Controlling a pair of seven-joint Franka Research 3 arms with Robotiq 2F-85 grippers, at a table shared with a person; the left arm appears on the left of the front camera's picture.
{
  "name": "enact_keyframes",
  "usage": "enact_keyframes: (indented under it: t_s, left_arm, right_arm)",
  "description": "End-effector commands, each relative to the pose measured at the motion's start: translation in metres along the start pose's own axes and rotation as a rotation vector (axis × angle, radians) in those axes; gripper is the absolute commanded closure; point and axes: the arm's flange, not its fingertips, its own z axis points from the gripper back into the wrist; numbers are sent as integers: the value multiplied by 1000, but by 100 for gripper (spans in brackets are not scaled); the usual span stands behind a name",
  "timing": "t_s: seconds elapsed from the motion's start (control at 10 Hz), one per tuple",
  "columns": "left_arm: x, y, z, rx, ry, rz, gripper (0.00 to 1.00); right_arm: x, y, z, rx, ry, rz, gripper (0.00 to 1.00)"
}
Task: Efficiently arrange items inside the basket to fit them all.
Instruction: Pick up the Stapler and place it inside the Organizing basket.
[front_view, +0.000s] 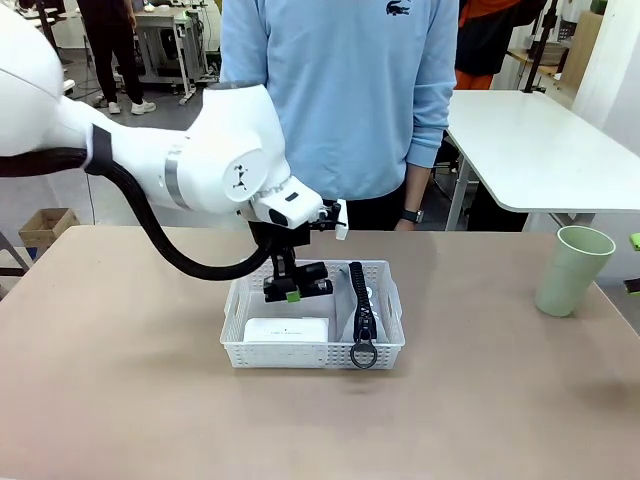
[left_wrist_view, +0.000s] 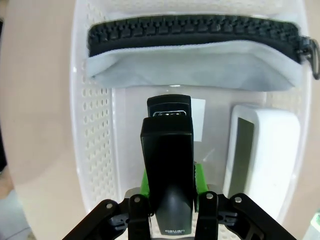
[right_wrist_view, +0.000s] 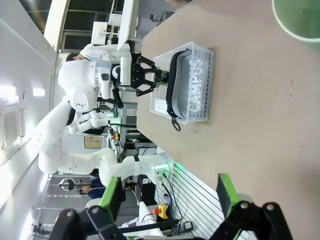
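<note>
Two items lie in the shallow white perforated plastic basket: grey zippered pouch and small flat white box. Left pincer clenched on black stapler, poised over the gap between them. Next move, likely: lower and let go. Right pincer released. Pale green cup stands on desk, well apart.

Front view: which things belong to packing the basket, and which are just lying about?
Job: white perforated plastic basket; grey fabric pouch with black zipper; small flat white box; black stapler.
Lying about: pale green cup; brown cardboard box on floor; white table behind.
</note>
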Motion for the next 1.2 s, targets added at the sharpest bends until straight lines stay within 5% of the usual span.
enact_keyframes:
  t_s: [0.0, 0.9, 1.0, 1.1]
  left_arm:
    - [6, 8, -7, 36, 50, 5, 63]
    - [6, 12, -31, 46, 182, -63, 63]
    - [6, 11, -32, 42, 209, -69, 14]
    - [6, 11, -33, 45, 214, -68, 6]
  right_arm:
    - [2, 1, 1, 23, -15, 20, 0]
    - [2, 1, 1, 23, -15, 20, 0]
    - [2, 1, 1, 23, -15, 20, 0]
    - [2, 1, 1, 23, -15, 20, 0]
